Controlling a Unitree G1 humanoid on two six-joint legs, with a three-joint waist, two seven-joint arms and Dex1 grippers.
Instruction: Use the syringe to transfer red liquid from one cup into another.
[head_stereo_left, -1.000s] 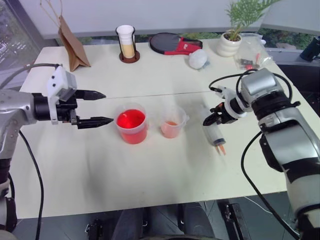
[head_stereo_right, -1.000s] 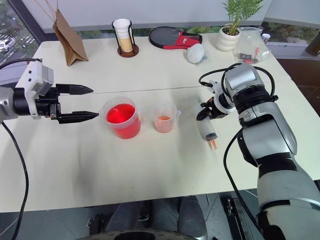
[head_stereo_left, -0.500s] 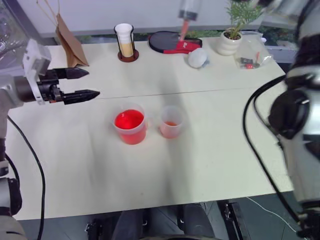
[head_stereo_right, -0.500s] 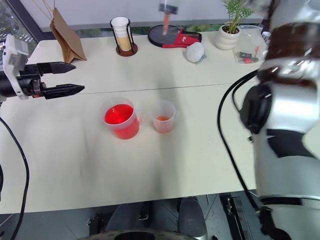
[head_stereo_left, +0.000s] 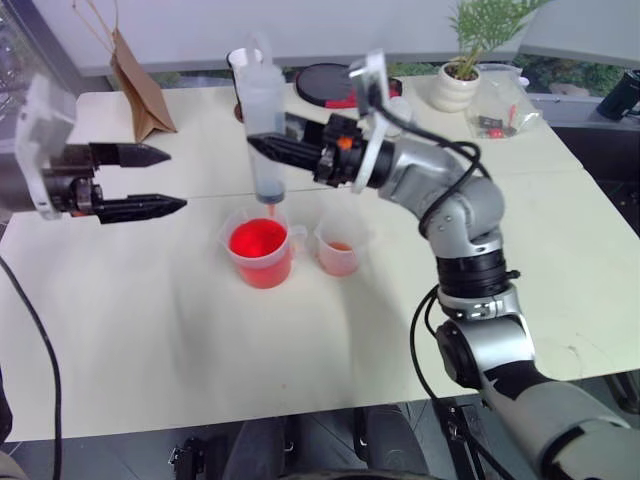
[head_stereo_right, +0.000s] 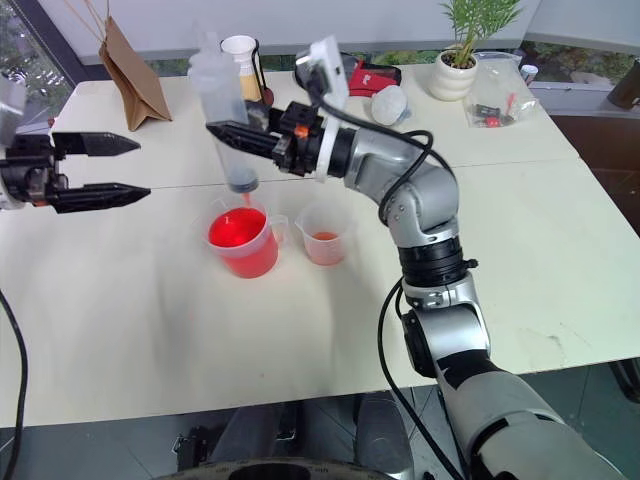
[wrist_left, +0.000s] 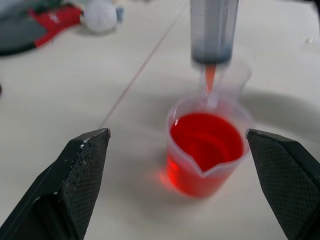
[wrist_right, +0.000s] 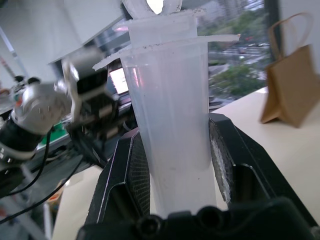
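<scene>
Large clear plastic syringe (head_stereo_left: 263, 120) upright, orange tip just above bright red clear beaker (head_stereo_left: 261, 250). Clamped by right claw (head_stereo_left: 283, 150). Paler orange-pink cup (head_stereo_left: 339, 248) just right of beaker. Left claw (head_stereo_left: 160, 181) spread wide, empty, left of beaker over tabletop (head_stereo_left: 300, 340).

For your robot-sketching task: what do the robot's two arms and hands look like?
Both arms are silver-grey metal with black joint bands and loose black cables. The left hand has two tapered black textured fingers on a white block. The right hand has black fingers, a white plate and an orange spot.
</scene>
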